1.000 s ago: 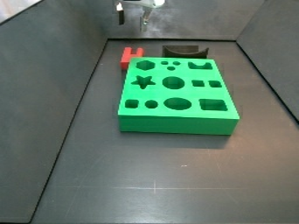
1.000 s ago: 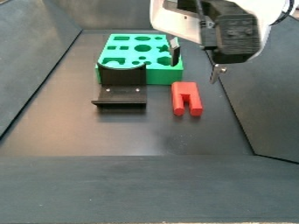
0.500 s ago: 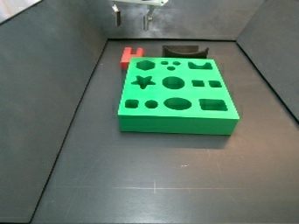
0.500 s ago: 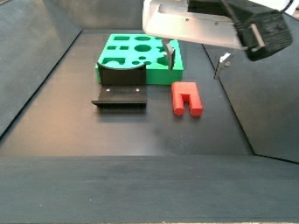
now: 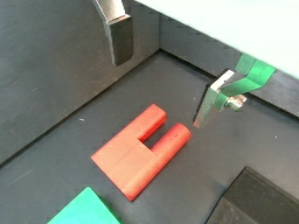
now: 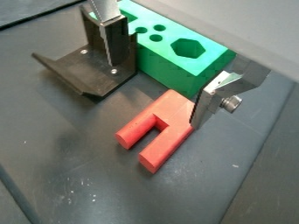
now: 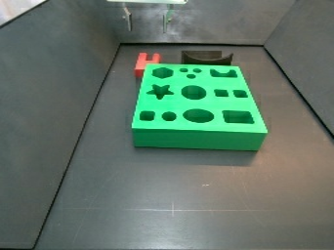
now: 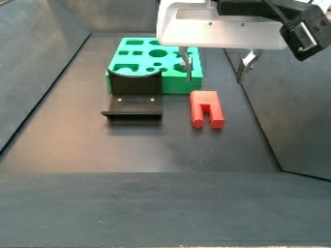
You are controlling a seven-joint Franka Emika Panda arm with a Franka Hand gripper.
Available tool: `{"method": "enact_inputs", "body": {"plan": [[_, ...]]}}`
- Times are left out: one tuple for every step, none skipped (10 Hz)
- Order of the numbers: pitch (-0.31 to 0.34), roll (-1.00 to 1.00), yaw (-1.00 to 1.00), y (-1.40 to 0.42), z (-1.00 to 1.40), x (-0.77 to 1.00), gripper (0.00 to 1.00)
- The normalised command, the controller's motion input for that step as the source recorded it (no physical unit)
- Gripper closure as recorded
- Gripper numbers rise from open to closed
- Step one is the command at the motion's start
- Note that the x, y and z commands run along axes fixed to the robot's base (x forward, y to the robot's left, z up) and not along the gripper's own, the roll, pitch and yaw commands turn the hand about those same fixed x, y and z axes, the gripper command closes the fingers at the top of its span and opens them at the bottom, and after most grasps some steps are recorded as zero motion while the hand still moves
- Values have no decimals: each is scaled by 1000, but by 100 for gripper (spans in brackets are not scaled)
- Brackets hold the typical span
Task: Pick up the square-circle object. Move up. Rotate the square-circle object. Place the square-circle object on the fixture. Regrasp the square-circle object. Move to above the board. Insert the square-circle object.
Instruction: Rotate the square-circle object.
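red square-circle object (image 6: 156, 131) lies flat on the desk (image 8: 142, 155), prongs pointing away from the board (image 8: 149, 56). tool (image 6: 162, 63) hangs above it, spread wide, empty.

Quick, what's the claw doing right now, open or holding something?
Claw: open, empty, hanging above the square-circle object that lies on the floor.

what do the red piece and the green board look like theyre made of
The square-circle object looks like matte red plastic: uniform colour, crisp edges, no shine. The board seems the same kind of matte plastic in green, possibly printed; its cut holes show solid colour throughout. The open gripper hovers above the red piece, holding nothing.
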Motion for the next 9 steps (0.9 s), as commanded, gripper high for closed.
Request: {"method": "enact_inputs", "body": {"plan": [[2, 8, 219, -2, -33, 27, 0], [0, 0, 0, 0, -1000, 0, 0], [-5, 1, -42, 1, -1000, 3, 0], [-32, 0, -45, 1, -1000, 18, 0], [-41, -8, -39, 4, -1000, 24, 0], [-42, -19, -30, 4, -1000, 28, 0], [-41, -32, -22, 3, -1000, 34, 0], [-44, -46, -14, 8, -991, 46, 0], [-46, -56, -9, 8, -852, 46, 0]]}}
